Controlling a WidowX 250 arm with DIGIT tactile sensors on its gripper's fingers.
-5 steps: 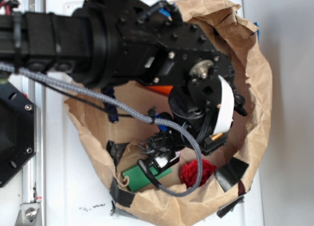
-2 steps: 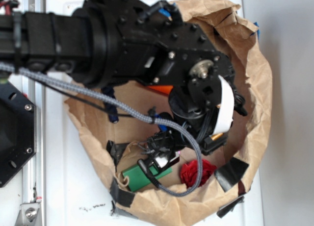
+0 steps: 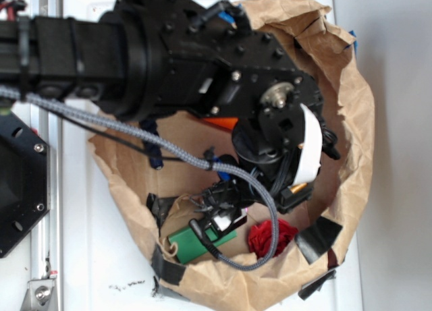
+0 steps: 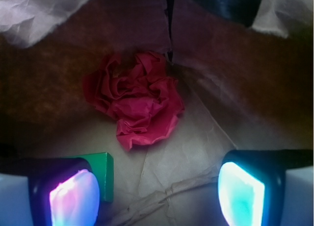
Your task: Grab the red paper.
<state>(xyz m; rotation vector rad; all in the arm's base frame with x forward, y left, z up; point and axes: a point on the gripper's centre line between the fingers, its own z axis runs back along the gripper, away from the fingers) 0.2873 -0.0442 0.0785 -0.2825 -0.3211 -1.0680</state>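
Gripper [image 4: 159, 191] wide open, holds nothing. Red paper [image 4: 135, 97] at 12 o'clock: light, soft, squishy. Pinch middle of wad.

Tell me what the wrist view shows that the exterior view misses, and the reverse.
Only the wrist view shows the open gripper, its lit pads empty, and the rose-like folds of the red paper lying ahead of them, untouched. Only the exterior view shows the whole brown paper bag, the black arm above it, the grey braided cable and an orange thing under the arm. Both show the red paper, the green block and the bag floor.
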